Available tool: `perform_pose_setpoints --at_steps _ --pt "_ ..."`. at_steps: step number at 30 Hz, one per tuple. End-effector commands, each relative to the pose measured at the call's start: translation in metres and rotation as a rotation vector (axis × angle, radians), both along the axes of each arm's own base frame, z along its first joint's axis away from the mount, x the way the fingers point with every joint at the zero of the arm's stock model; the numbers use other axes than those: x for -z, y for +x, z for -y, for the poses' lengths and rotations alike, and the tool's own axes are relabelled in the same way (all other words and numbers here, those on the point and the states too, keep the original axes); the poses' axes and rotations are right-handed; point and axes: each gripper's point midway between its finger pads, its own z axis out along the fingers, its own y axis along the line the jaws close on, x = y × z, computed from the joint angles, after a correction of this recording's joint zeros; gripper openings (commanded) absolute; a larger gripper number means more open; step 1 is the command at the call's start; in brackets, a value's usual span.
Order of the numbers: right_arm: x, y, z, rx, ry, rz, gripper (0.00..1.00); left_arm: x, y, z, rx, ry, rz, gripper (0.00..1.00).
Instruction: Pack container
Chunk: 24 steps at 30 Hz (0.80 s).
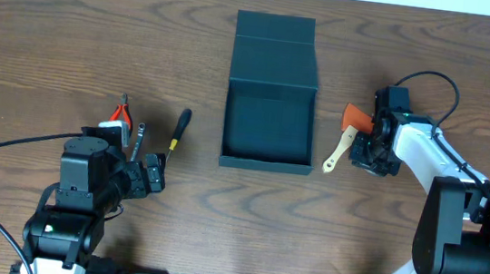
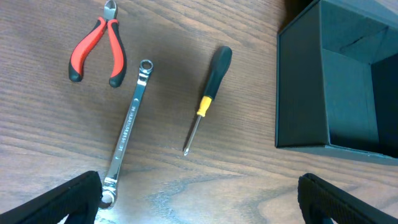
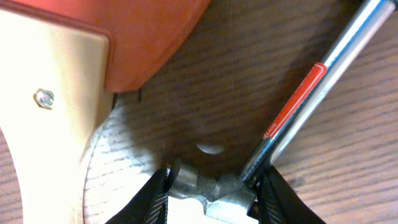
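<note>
The container (image 1: 264, 162) is a dark teal-black square box standing open in the middle of the table, its flap lid folded back; it also shows in the left wrist view (image 2: 298, 87). My right gripper (image 1: 371, 154) is just right of it. In the right wrist view its jaws (image 3: 214, 199) are shut on the steel head of a hammer (image 3: 298, 112) with a red label on its shaft. An orange-bladed scraper with a cream handle (image 1: 344, 138) lies beside it (image 3: 56, 124). My left gripper (image 1: 151, 176) is open and empty above the wood (image 2: 199, 202).
Left of the container lie red-handled pliers (image 2: 96, 46), a steel wrench (image 2: 127, 130) and a black-and-yellow screwdriver (image 2: 208, 93). In the overhead view the pliers (image 1: 122, 109), the wrench (image 1: 138, 139) and the screwdriver (image 1: 179, 128) are just beyond my left gripper.
</note>
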Motion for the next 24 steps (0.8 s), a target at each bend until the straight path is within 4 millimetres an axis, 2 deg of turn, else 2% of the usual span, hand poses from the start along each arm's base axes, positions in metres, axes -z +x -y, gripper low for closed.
perform_pose_setpoints --at_steps 1,15,24 --pt "-0.001 0.001 -0.006 -0.016 0.025 -0.011 0.01 -0.008 0.003 -0.001 -0.009 0.004 0.017 0.98" --pt "-0.041 0.014 -0.006 -0.02 0.025 0.075 0.01 -0.008 0.003 -0.001 -0.009 0.004 0.016 0.99" --pt "-0.048 0.013 -0.006 -0.019 0.025 0.086 0.01 -0.008 0.003 -0.001 -0.009 0.004 0.016 0.98"
